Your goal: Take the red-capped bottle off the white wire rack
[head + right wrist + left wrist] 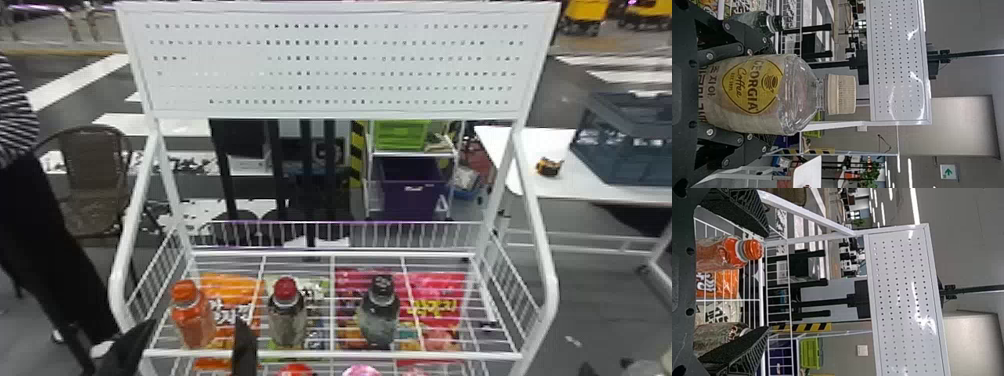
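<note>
red-capped bottle point(287, 320), pointing up, axis seemingly vertical

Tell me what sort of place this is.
Probably an indoor robot test or demo area with a mock shop display: bottles stand on a white wire rack, crossing-like stripes mark the floor behind it, and a green sign is on the wall.

Place: lab-like indoor hall, exact kind unclear | crosswalk stripes point(75, 81) marked floor point(595, 295) | 1 shop-style wire rack point(310, 355) displayed bottles point(287, 322)
</note>
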Controlling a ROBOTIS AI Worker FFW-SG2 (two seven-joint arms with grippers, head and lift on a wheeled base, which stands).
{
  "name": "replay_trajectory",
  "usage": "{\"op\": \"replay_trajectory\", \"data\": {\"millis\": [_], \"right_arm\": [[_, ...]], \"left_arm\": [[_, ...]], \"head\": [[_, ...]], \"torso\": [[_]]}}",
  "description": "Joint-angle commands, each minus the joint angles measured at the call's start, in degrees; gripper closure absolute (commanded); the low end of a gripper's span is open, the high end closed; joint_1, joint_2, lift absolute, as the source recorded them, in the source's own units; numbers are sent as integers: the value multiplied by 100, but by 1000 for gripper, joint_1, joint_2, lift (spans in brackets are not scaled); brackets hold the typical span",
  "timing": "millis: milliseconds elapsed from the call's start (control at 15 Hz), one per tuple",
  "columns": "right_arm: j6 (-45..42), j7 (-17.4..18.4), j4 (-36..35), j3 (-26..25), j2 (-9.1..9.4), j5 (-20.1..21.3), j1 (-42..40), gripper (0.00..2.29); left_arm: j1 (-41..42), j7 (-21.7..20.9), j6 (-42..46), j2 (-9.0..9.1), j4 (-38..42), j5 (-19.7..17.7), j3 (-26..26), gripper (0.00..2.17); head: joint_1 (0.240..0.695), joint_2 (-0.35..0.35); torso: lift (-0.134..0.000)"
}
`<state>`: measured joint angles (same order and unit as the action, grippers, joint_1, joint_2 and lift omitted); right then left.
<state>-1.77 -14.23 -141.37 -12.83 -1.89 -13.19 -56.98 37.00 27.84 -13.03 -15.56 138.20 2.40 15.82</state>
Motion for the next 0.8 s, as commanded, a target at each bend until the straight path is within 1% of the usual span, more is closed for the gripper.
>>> {"op": "replay_trajectory", "data": {"millis": [0, 600, 733], "right_arm": [[-2, -1, -31, 0, 4, 0, -23, 1376], [-108, -27, 4, -9, 31, 0, -67, 1376], [-108, -36, 4, -9, 31, 0, -67, 1376]], "left_arm": [[9, 2, 58, 0, -39, -3, 0, 39], [18, 2, 111, 0, -83, -29, 88, 39], [-18, 64, 568, 26, -566, -20, 360, 39]], "head": [[499, 0], [499, 0], [499, 0]], "torso": [[0], [0], [0]]}}
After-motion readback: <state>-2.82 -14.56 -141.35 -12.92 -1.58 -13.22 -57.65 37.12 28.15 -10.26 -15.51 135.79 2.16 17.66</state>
